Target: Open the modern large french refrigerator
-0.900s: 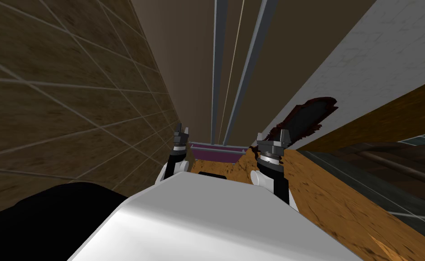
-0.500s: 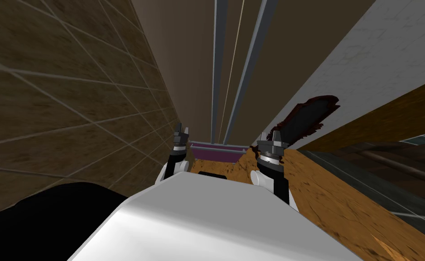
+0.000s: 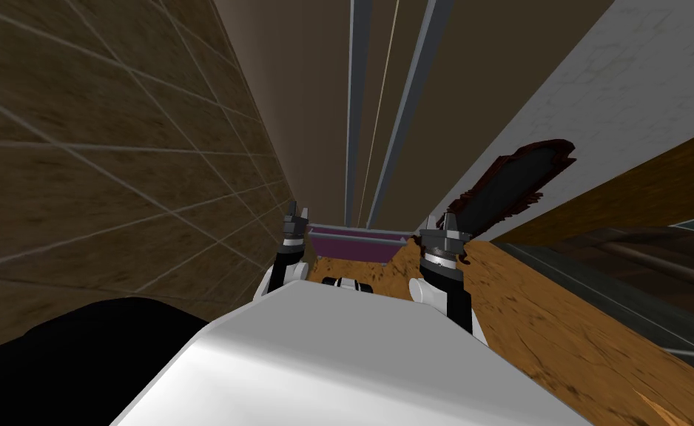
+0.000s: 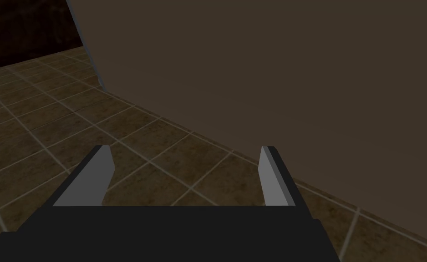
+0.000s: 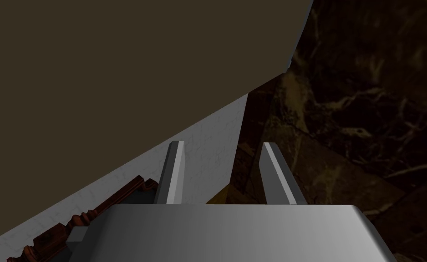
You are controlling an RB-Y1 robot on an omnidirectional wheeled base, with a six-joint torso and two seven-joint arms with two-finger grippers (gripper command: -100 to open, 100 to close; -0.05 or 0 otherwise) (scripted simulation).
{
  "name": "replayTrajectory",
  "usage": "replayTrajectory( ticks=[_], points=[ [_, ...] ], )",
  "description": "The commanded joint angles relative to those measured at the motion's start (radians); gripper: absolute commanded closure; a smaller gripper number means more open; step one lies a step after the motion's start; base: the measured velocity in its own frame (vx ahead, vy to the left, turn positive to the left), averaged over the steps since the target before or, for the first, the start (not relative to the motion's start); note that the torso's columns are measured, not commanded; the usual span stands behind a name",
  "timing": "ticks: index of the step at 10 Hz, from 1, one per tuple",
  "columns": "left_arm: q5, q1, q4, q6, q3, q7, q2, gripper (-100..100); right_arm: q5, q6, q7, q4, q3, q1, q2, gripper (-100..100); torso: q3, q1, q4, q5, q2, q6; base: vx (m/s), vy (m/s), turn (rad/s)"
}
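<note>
Brown tiled surface [image 3: 79,170] runs along the left of the refrigerator [image 3: 308,111], and a white wall [image 3: 634,81] with a dark, carved red-brown frame [image 3: 516,185] stands to its right. Orange-brown wood flooring [image 3: 553,318] spreads from the foot of the refrigerator toward that wall.

The refrigerator stands straight ahead and close, a flat dark grey-brown front. Its two doors are shut, and a thin pale seam [image 3: 380,111] runs between them. The left-door handle [image 3: 356,111] and the right-door handle [image 3: 410,111], both long grey bars, flank that seam. A purple band [image 3: 353,245] with a grey rail along it crosses the base of the refrigerator.

The left gripper [image 3: 294,219] hangs low before the refrigerator's left door, near the purple band. In the left wrist view, the left gripper [image 4: 183,175] has its fingers spread wide with nothing between them, over the tiles beside the refrigerator's flat face [image 4: 276,82].

The right gripper [image 3: 442,228] sits low by the refrigerator's right edge, in front of the carved frame. In the right wrist view, the right gripper [image 5: 224,175] has its fingers parted more narrowly, also gripping nothing. The refrigerator's plane [image 5: 117,68], the white wall [image 5: 203,136] and a dark marbled surface [image 5: 367,113] lie beyond them.
</note>
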Motion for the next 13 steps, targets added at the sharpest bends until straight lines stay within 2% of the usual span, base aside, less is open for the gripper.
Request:
replayTrajectory(
  ticks=[1,3,7,8,9,10,12,13],
  points=[
    [0.003,-0.003,0.017,-0.007,0.002,0.0,0.031,-100,0.0,0.0,0.0,0.0,0.0,0.0,0.0,0,-0.148,0.0,0.074,0.0,0.074,0.0,0.007,0.004,-0.001],
    [0.009,-0.011,0.057,-0.024,0.008,0.0,0.077,-100,0.0,0.0,0.0,0.0,0.0,0.0,0.0,0,-0.236,0.001,0.117,0.0,0.117,0.0,0.006,0.013,-0.004],
    [0.031,-0.035,0.178,-0.083,0.026,0.0,0.153,-100,0.0,0.0,0.0,0.001,0.0,0.0,0.0,0,-0.242,0.001,0.121,0.0,0.12,0.0,0.013,0.033,-0.007],
    [0.031,-0.035,0.19,-0.083,0.026,0.0,0.153,-100,0.0,0.0,0.0,0.001,0.0,0.0,0.0,0,-0.242,0.0,0.121,0.0,0.12,0.0,0.01,0.026,-0.003],
    [0.038,-0.042,0.229,-0.103,0.032,0.0,0.166,-100,0.0,0.0,0.0,0.001,0.0,0.0,0.0,0,-0.241,-0.001,0.121,0.0,0.121,0.0,0.01,0.023,-0.005],
    [0.038,-0.042,0.232,-0.103,0.032,0.0,0.166,-100,0.0,0.0,0.0,0.001,0.0,0.0,0.0,0,-0.241,-0.001,0.121,0.0,0.121,0.0,0.01,0.019,-0.003],
    [0.053,-0.058,0.307,-0.147,0.045,0.0,0.189,-100,0.0,0.0,0.0,0.001,0.0,0.0,0.0,0,-0.242,0.0,0.121,0.0,0.12,0.0,0.017,0.03,-0.011],
    [0.053,-0.058,0.324,-0.147,0.045,0.0,0.189,-100,0.0,0.0,0.0,0.001,0.0,0.0,0.0,0,-0.242,0.001,0.121,0.0,0.12,0.0,0.016,0.031,-0.004]
  ],
)
